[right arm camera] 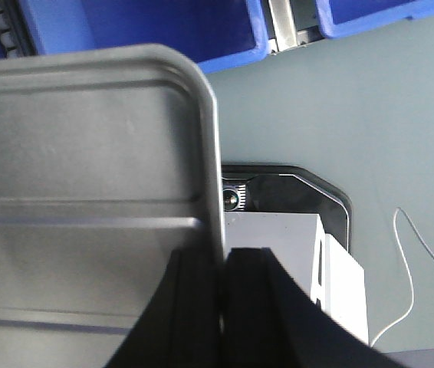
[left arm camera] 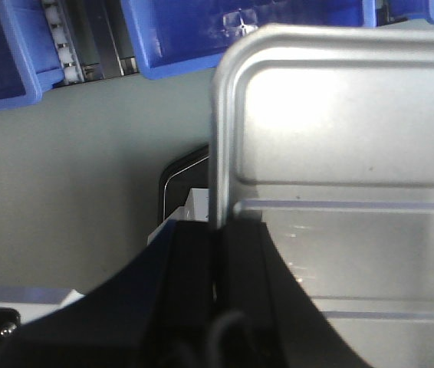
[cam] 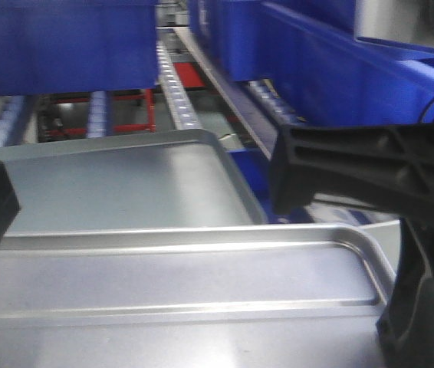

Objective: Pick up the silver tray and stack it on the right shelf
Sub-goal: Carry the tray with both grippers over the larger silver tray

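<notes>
Keep tray (cam: 179,280) level: pinched at opposite side rims by left gripper (left arm camera: 218,253) and right gripper (right arm camera: 225,264), aloft, just short of shelf (cam: 228,96). Advance both together, far edge onto rollers (cam: 172,84) first; release only once seated, to avoid tilting.

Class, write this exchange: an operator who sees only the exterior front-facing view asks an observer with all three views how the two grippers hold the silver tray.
Operator: Is the left gripper actually on the rim?
Observer: Yes. The left wrist view shows the left gripper shut on the left rim of the silver tray, near a rounded corner.
Operator: And the right side?
Observer: The right wrist view shows the right gripper pinching the right rim likewise.
</notes>
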